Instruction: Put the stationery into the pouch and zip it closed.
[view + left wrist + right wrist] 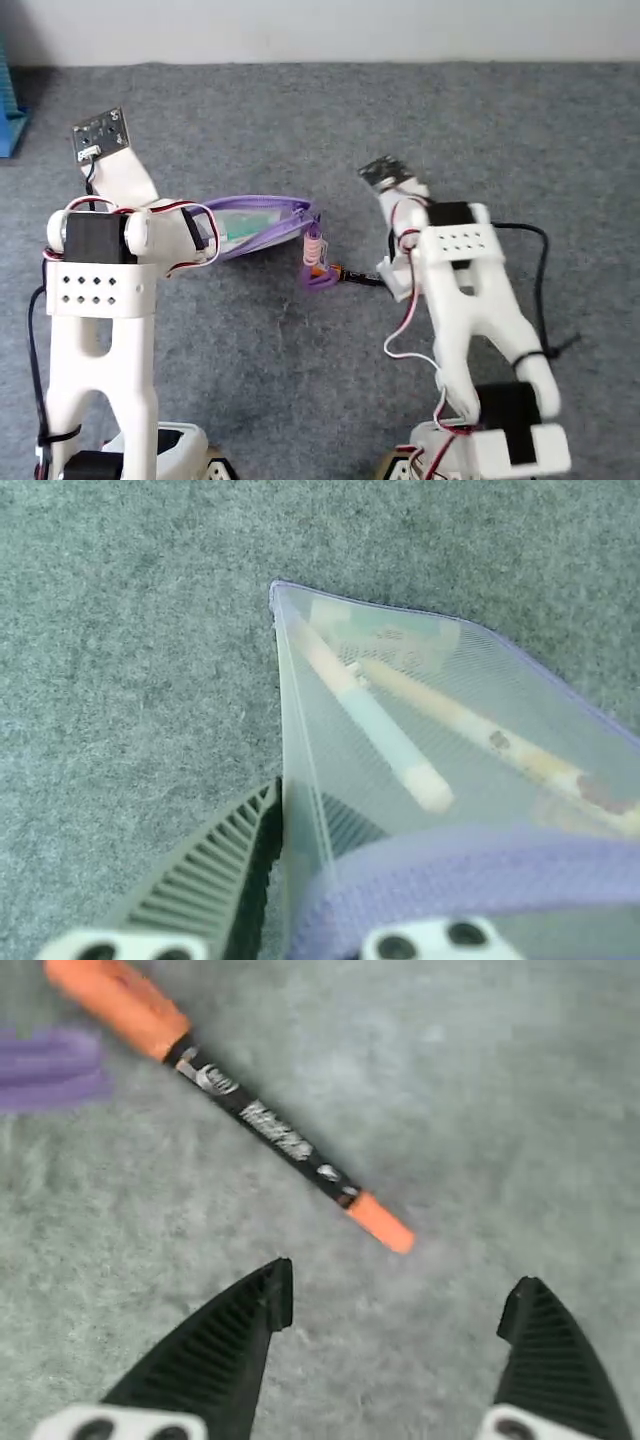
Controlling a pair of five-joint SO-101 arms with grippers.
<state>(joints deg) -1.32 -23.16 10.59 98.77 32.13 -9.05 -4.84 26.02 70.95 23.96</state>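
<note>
Where the pouch lies: the left gripper holds the pouch [262, 228] up over the grey carpet [300, 120] between the two arms. It is see-through mesh with purple trim, one end at the left gripper and the other end toward the right arm.
Inside the pouch: a pale pen [385, 735], a yellowish pencil [470, 725] and a greenish flat item [385, 640] show through the mesh.
Left gripper [300, 815]: clamped on the pouch's end, with one ribbed finger [215, 880] outside the mesh and the other seen through it.
Marker [268, 1125]: orange and black, lying flat on the carpet outside the pouch. Its orange cap end is just beside the pouch's purple end, and its small orange tip points toward the right arm.
Right gripper [400, 1295]: fingers wide apart and holding nothing. It is over the carpet near the marker's small tip and is not touching it.
Charm [313, 243]: pinkish, at the pouch's end near the marker.
</note>
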